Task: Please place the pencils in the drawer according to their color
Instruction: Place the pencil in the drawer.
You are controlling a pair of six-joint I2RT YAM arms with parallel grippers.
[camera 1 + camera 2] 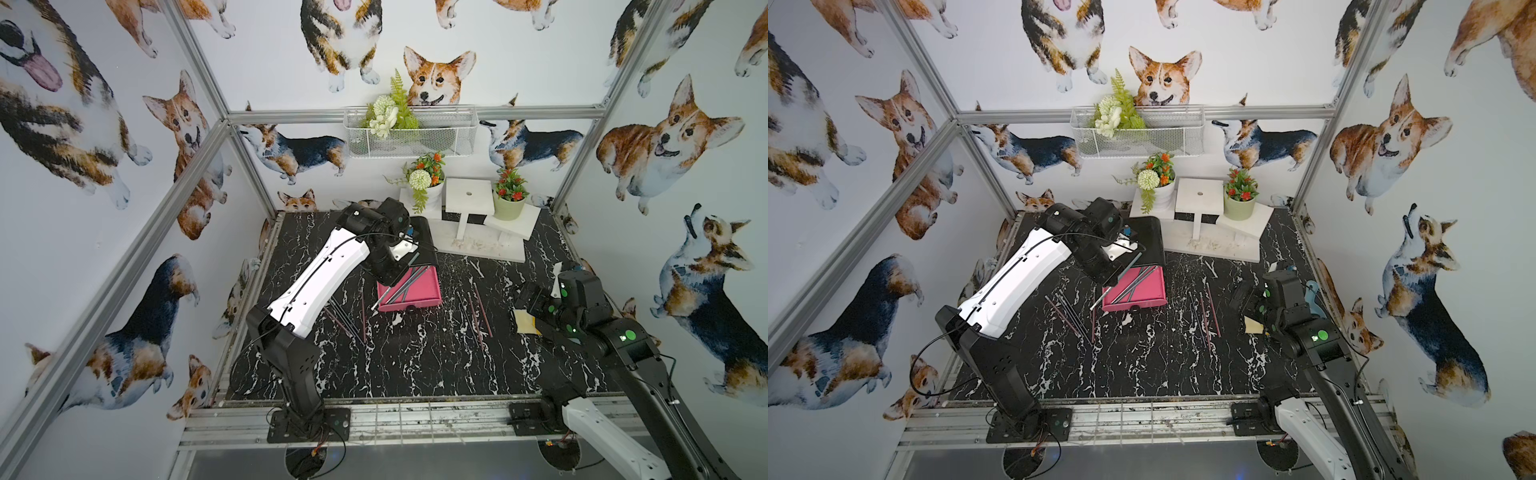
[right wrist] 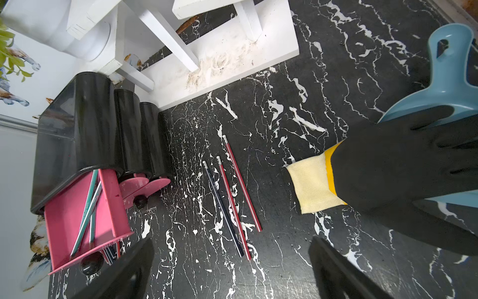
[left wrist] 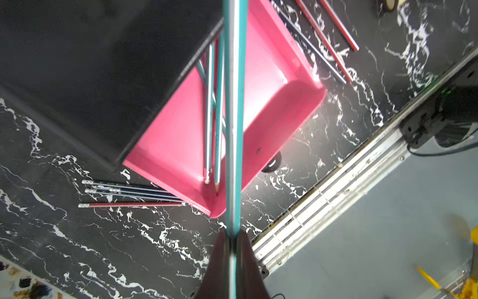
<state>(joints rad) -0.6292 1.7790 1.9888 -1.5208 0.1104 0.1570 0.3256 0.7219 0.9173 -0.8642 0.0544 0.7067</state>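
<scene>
We see the left jaws clamped on a green pencil (image 3: 234,116), which reaches out over the pink drawer (image 3: 274,85). The drawer stands open from the black cabinet (image 3: 103,77). At least two other green pencils (image 3: 210,124) lie slantwise inside it. Just beside the drawer, on the black marbled surface (image 1: 415,365), we find several dark blue pencils (image 3: 124,187) and two red pencils (image 3: 134,204) lying side by side. On the drawer's other side, well apart from that group, a single dark blue pencil (image 2: 223,209) and two red pencils (image 2: 243,183) lie nearly parallel. The right jaws stand wide apart above the surface with nothing between them. They are near a black glove (image 2: 401,168) with a yellow cuff, which partly covers a blue scoop (image 2: 450,85).
</scene>
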